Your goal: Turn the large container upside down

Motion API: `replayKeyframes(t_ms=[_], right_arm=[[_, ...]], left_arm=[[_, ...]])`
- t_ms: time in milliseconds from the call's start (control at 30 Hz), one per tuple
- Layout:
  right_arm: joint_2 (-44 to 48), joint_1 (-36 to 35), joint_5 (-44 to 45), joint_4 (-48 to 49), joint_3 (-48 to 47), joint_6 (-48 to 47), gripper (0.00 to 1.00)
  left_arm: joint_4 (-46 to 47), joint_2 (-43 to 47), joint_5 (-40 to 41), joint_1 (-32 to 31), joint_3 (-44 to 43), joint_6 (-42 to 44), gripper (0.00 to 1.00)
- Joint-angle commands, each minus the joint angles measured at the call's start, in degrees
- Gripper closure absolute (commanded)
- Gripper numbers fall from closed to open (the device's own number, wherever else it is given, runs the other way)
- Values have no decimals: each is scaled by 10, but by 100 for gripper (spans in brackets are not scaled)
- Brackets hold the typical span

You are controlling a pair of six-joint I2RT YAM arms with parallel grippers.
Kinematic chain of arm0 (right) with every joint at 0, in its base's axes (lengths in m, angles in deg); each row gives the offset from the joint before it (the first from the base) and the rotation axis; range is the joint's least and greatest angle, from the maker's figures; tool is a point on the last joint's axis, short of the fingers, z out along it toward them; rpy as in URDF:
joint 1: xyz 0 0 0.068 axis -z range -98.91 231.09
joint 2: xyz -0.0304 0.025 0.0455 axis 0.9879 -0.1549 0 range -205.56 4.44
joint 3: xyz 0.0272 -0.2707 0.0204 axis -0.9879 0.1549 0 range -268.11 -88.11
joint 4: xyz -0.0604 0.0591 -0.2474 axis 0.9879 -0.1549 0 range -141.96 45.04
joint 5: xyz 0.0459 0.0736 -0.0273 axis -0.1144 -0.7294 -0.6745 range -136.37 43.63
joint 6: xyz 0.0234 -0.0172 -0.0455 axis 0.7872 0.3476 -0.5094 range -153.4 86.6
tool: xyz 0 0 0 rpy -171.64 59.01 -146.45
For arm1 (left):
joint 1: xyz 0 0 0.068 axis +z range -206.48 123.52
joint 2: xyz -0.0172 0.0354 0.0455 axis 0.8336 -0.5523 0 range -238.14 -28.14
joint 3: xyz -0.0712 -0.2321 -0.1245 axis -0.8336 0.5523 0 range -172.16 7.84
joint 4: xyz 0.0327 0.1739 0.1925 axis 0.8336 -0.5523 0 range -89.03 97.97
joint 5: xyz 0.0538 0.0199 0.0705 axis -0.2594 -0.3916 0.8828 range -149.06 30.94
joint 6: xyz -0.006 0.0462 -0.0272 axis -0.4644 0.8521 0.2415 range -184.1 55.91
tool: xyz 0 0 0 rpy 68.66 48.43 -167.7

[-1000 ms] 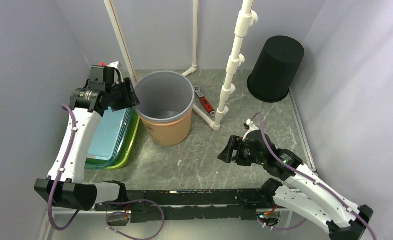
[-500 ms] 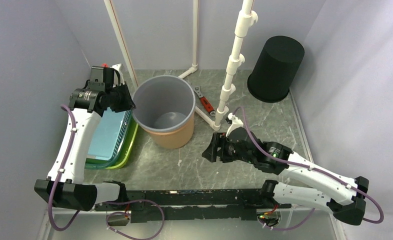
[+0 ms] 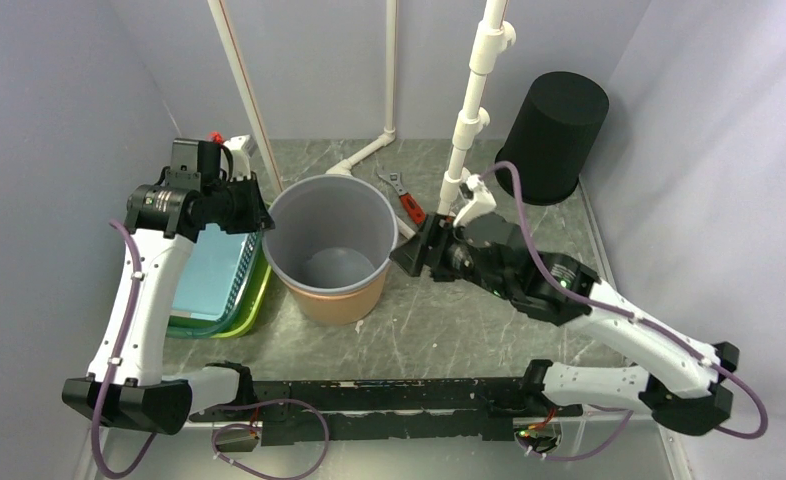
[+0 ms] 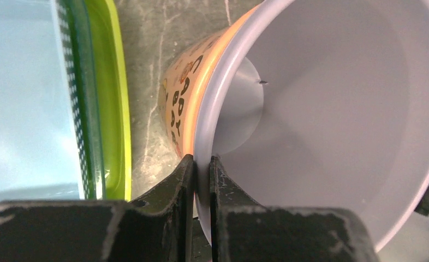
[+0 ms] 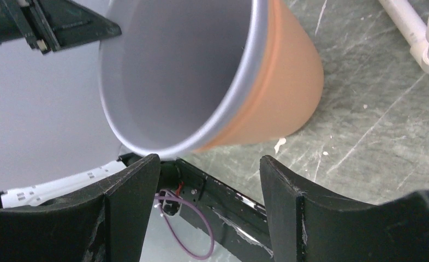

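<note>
Large container [image 3: 334, 240] sits mouth up near the middle of the table [image 3: 469, 325]: grey inside, orange outside with a dark pattern on the wall. Its base looks to be on the table, but I can't tell whether it's tipped a little. It is not turned over.

My left gripper [image 3: 266, 214] is at the container's left rim. In the left wrist view it [image 4: 201, 164] is clamped on that rim, one finger inside against the grey wall and one outside against the orange wall, with only the rim's thickness between them.

My right gripper [image 3: 410, 251] is just beside the container's right rim, jaws spread wide and holding nothing. In the right wrist view the container [image 5: 201, 71] fills the frame above the fingers, and its rim comes down close to the left finger [image 5: 130, 191]. I can't tell if it touches.

A green basket [image 3: 252, 300] with a pale blue top lies just left of the container. A white pipe stand [image 3: 466, 130] rises behind the right gripper, with a red-handled wrench [image 3: 406, 200] on the table at its foot. A black bucket [image 3: 554, 135] stands upside down in the far right corner, well apart.
</note>
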Motion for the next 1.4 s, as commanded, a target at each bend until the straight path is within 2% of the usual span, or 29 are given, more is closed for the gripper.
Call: replayKeyframes(t_ms=[0,267,467,600,667,800,900,1233,1267,1367], right_arm=[[-79,-9,57,-82,-87,-3,30],[-171,-34,145,-207,-186,27,37],[-188,-42,142,-192,-189,22,46],[-202,-44,157,-222,-207,18,50],[-203,-44,171,-240,-220,10,57],[-193,-44,165,-218,-211,-13,59],[-195,-44,166,-221,-202,-3,65],[-167,-43,148,-160,-142,11,65],[-165,-43,148,-159,-142,8,66],[-165,-43,151,-170,-157,6,81]], left_arm=[[7,37,-83,-1,-7,27,97],[18,60,-125,-1,31,17,97],[36,60,-152,-2,47,2,97],[49,60,-155,-3,47,-7,97],[53,58,-164,-2,49,-10,97],[60,55,-172,-2,53,-15,97],[63,56,-169,-2,58,-22,97],[73,66,-171,-2,77,-36,97],[78,67,-172,-2,79,-41,97],[88,69,-171,-2,85,-54,97]])
